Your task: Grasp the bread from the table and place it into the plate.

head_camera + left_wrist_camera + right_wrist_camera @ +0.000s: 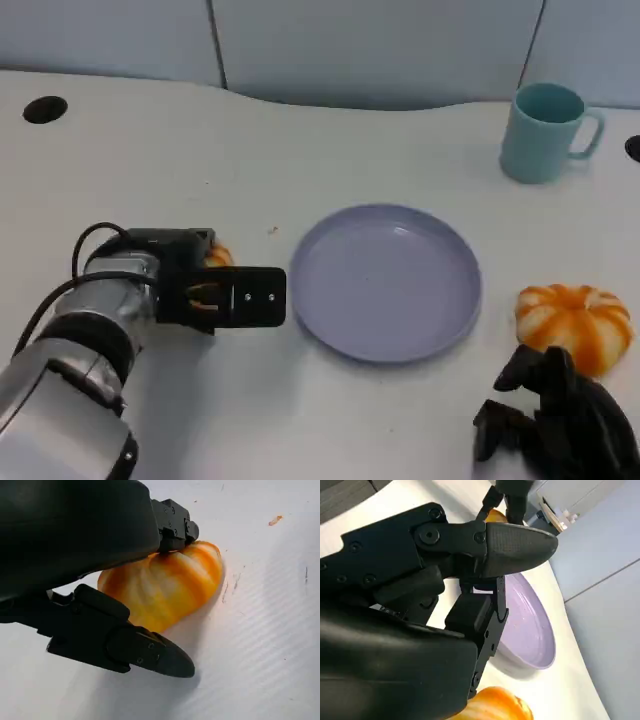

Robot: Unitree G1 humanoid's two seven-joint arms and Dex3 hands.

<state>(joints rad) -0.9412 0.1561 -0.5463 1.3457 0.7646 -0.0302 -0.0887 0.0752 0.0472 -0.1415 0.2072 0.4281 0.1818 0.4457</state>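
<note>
An orange-and-white striped bread lies on the white table left of the lilac plate, under my left hand. In the left wrist view this bread sits on the table between my spread fingers: one fingertip touches its top and another finger lies along the table beside it. The plate has nothing in it. A second striped bread rests right of the plate, just beyond my right hand, which holds nothing; its fingers are nearly closed.
A light blue mug stands at the back right of the table. A black round hole is at the far left. The second bread lies close to my right hand.
</note>
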